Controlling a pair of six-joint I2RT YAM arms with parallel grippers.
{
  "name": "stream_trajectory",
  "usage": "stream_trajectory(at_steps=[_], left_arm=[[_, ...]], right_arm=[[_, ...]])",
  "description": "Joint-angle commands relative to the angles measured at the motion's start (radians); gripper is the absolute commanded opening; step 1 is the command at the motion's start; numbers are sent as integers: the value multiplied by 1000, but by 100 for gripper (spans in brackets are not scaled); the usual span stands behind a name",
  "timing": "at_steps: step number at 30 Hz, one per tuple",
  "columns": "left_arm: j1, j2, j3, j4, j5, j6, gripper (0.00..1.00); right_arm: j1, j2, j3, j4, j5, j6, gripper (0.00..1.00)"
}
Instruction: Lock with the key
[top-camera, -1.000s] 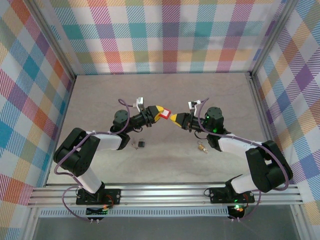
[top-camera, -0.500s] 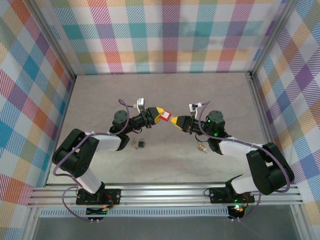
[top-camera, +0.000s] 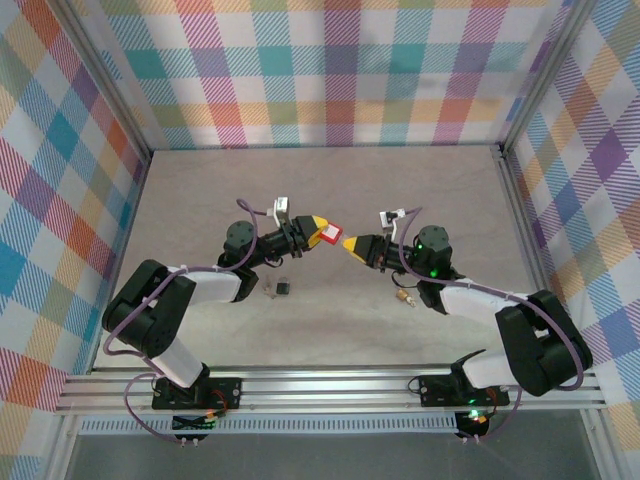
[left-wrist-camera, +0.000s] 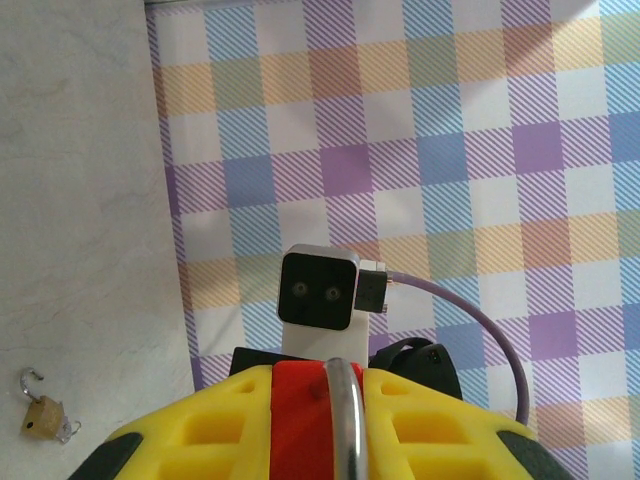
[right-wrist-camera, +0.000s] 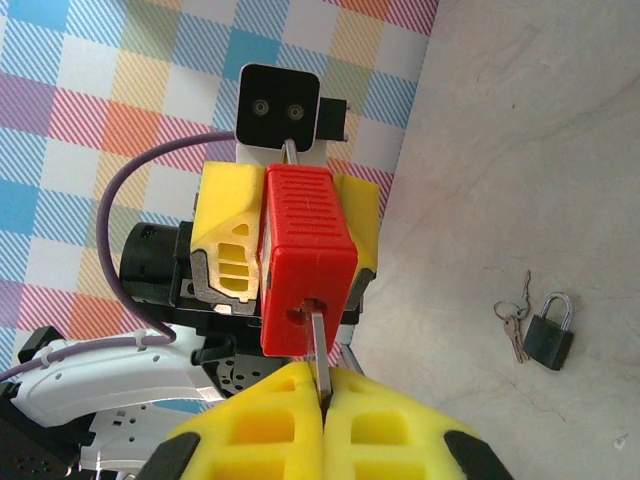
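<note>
A red padlock (right-wrist-camera: 308, 240) is held up off the table, with my left gripper (top-camera: 320, 231) shut on its body. Its silver shackle (left-wrist-camera: 345, 425) runs between the yellow fingers (left-wrist-camera: 210, 430) in the left wrist view. A thin metal key (right-wrist-camera: 317, 345) is pinched in my right gripper (right-wrist-camera: 323, 400), which is shut on it. The key's tip sits in the keyhole on the padlock's bottom face. In the top view both grippers meet nose to nose above the table's middle, with the right gripper (top-camera: 350, 243) just right of the padlock (top-camera: 331, 231).
A small black padlock (right-wrist-camera: 549, 335) with keys on a ring lies on the table below the left arm, also the black padlock (top-camera: 283, 288) in the top view. A brass padlock (top-camera: 404, 297) lies under the right arm. Plaid walls surround the table (top-camera: 330, 330).
My right arm has shifted slightly to the right and its wrist has turned a little, the key staying at the padlock. The left arm has held still.
</note>
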Motion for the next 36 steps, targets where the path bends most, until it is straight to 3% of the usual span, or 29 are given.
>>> stream_trajectory(at_steps=[1,22,26,27,30,32,36], left_arm=[[112,-77,8,145,-204,-18,0],[127,-93,4,146,-214,-20,0],[126,-81,8,145,-204,-27,0],[125,-77,10,145,-201,-30,0],[117,-64,14,145,-192,-34,0],[107,-56,19,145,-185,-34,0],[91,-38,26,145,-173,-39,0]], right_arm=[[-19,-2,-73,-82,-16,-26,0],[-15,-2,-94,-29,-7,-16,0],[-15,-30,-37,-143,-1,-74,0],[-15,-36,-19,-168,-3,-88,4],[-15,-55,26,-218,7,-112,48],[-16,-57,59,-244,9,-132,69],[-16,-21,125,-270,2,-138,80]])
